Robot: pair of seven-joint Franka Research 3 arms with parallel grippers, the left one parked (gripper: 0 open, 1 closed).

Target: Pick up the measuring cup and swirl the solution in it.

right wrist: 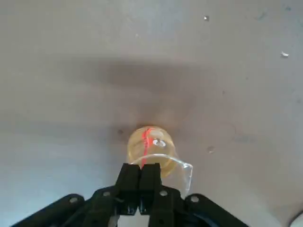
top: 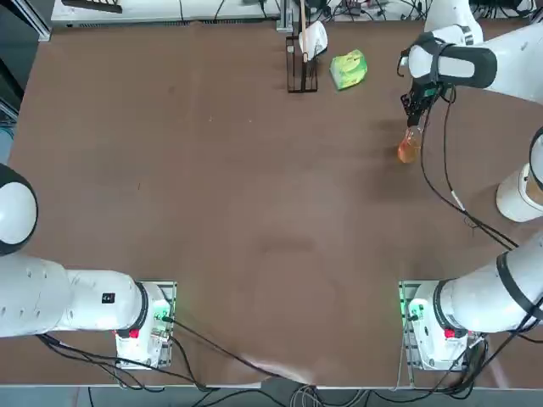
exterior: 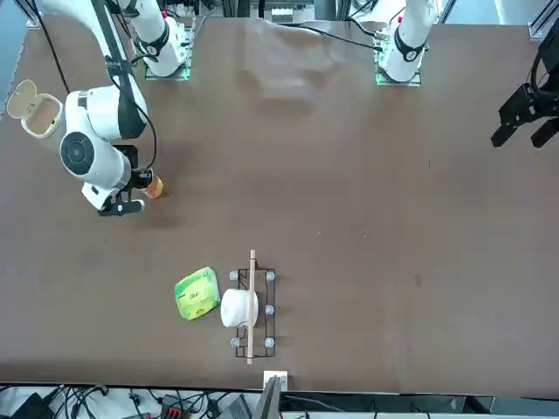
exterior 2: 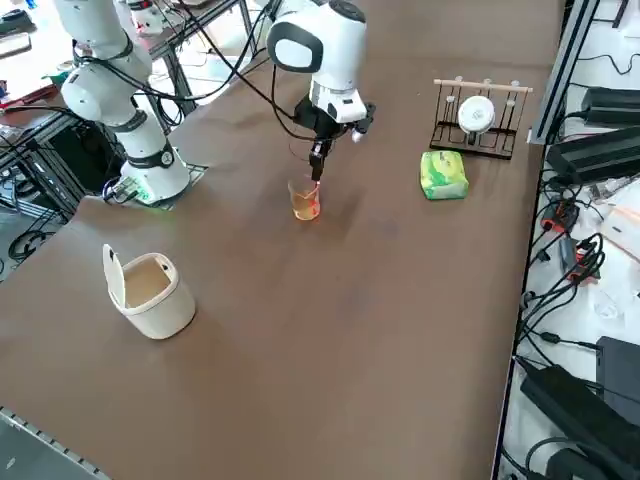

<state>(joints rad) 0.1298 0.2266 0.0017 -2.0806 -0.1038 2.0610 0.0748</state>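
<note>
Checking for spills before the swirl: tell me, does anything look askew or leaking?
No spill shows. The small clear glass measuring cup of orange solution hangs upright from the right tool, shut on its rim.

I see a brown table (top: pixel 212 212). At its far edge stands a dark wire rack (top: pixel 299 72) with a wooden stick (exterior: pixel 251 305) across it and a white cup (exterior: pixel 238 308) lying in it. Green bag (top: pixel 349 69) just beside the rack. Cream lidded tub (exterior 2: pixel 150 290), lid open, near the right edge.
</note>
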